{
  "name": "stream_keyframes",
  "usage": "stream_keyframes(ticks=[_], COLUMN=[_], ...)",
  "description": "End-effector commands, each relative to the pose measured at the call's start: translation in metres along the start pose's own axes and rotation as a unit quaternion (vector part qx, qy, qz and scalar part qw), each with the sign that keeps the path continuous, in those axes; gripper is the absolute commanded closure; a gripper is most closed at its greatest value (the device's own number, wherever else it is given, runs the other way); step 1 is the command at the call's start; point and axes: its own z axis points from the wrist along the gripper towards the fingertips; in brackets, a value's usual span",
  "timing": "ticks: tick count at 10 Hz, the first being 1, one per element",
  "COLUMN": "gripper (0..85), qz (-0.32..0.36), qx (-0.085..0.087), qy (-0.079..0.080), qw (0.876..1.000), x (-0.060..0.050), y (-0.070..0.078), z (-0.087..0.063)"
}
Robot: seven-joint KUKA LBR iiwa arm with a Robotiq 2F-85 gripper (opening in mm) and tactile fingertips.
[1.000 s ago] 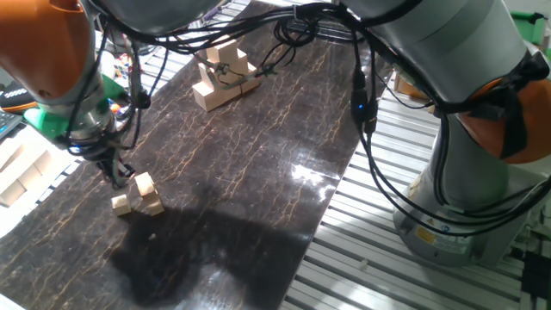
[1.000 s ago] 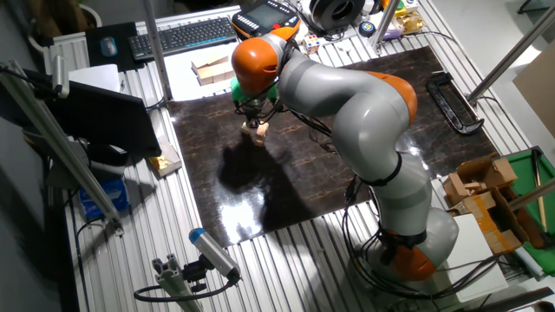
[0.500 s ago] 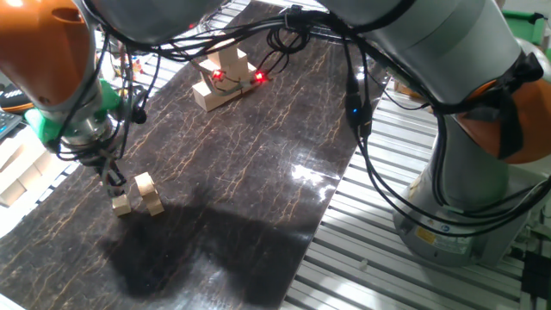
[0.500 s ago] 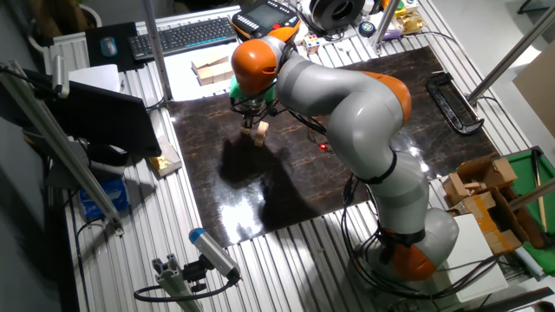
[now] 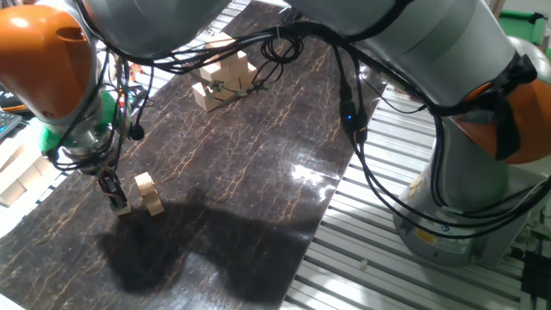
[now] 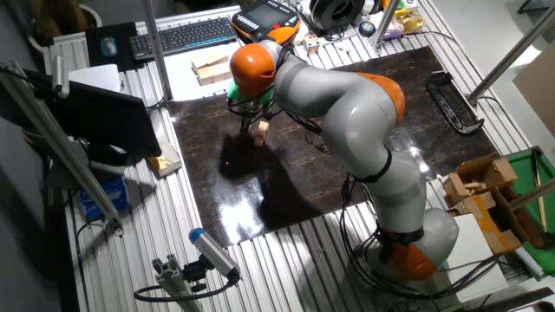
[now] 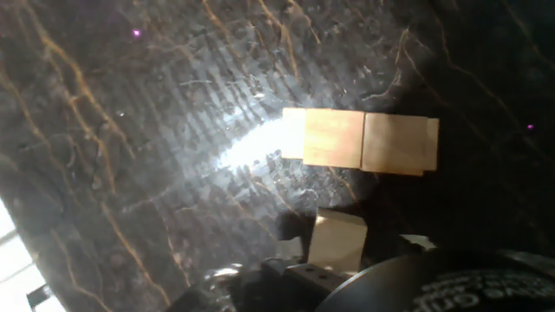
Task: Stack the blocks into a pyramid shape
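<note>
A dark marbled mat with gold veins covers the table, and slatted aluminium shows past its edges. My gripper hangs low over the mat's corner nearest the keyboard, close to the mat's edge on that side. Just beside my fingers stands a small stack of blocks, one cube resting on another, with a third cube low at my fingertips. In the hand view two blocks lie side by side, touching, and a single block sits close under my fingers. My fingers are apart, not pressed on that cube. Away from the stack, toward the middle of the mat, the surface is bare and glossy. At the far end of the mat lies a black frame.
</note>
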Motion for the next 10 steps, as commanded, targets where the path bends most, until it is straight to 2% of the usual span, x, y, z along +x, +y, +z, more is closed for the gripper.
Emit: stream_keyframes(ticks=[1, 4, 6, 10], gripper=[13.0, 15.7, 16.3, 18.3], qz=[0.002, 0.049, 0.078, 0.083], qx=[0.000, 0.006, 0.011, 0.017], qy=[0.000, 0.001, -0.003, 0.005], qw=[1.000, 0.999, 0.997, 0.996], x=[0.000, -0.001, -0.002, -0.001], y=[0.000, 0.000, -0.003, -0.003], z=[0.002, 0.014, 0.015, 0.023])
